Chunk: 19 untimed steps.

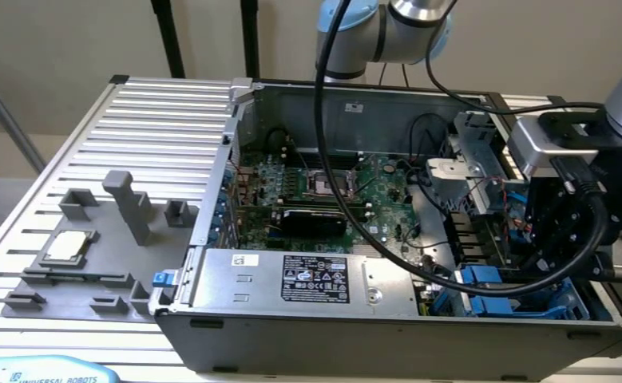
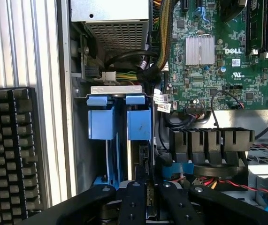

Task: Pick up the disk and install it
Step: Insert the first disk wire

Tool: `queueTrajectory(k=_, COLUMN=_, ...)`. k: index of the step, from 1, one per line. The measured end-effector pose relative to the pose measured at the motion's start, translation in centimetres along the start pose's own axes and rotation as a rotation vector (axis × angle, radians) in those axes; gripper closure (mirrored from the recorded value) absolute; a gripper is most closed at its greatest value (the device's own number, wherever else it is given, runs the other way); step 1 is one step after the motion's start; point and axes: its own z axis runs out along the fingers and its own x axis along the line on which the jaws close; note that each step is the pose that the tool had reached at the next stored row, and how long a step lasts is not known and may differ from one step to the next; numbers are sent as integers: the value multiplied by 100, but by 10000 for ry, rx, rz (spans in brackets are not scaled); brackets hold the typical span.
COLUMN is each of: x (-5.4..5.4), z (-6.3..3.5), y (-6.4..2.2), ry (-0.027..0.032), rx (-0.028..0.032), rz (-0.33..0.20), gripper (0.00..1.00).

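My gripper [image 1: 545,267] reaches down into the drive bay at the front corner of the open computer case [image 1: 396,335], on the exterior view's right. In the wrist view its black fingers [image 2: 134,201] stand close together, shut on a thin slab seen edge-on, the disk [image 2: 142,159]. The disk stands upright in the bay slot beside two bright blue carrier tabs [image 2: 101,122] under a silver bracket [image 2: 116,89]. Blue carrier plastic [image 1: 492,278] shows beside the gripper in the exterior view. The disk's label is hidden.
A grey power supply box [image 1: 289,275] lies along the case's near wall, with the green motherboard [image 1: 322,191] behind it. A black ribbed shroud [image 2: 209,140] and cable bundles [image 2: 157,61] crowd the bay. A small CPU chip [image 1: 65,246] rests on the grey fixture outside the case.
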Motion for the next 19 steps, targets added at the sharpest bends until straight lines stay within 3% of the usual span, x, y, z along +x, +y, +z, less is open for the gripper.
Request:
queueTrajectory(k=4, x=-1, z=-15, y=-1, ry=-9, rx=0, rz=-1, gripper=82)
queueTrajectory(k=5, x=0, z=-35, y=-1, ry=-4, rx=0, rz=0, gripper=76)
queueTrajectory(k=6, x=0, z=-55, y=-1, ry=-7, rx=-1, rz=0, gripper=76)
queueTrajectory(k=16, x=2, z=-436, y=-7, ry=-4, rx=0, rz=0, gripper=76)
queueTrajectory(k=19, x=3, z=-475, y=-3, ry=-5, rx=1, rz=-1, gripper=76)
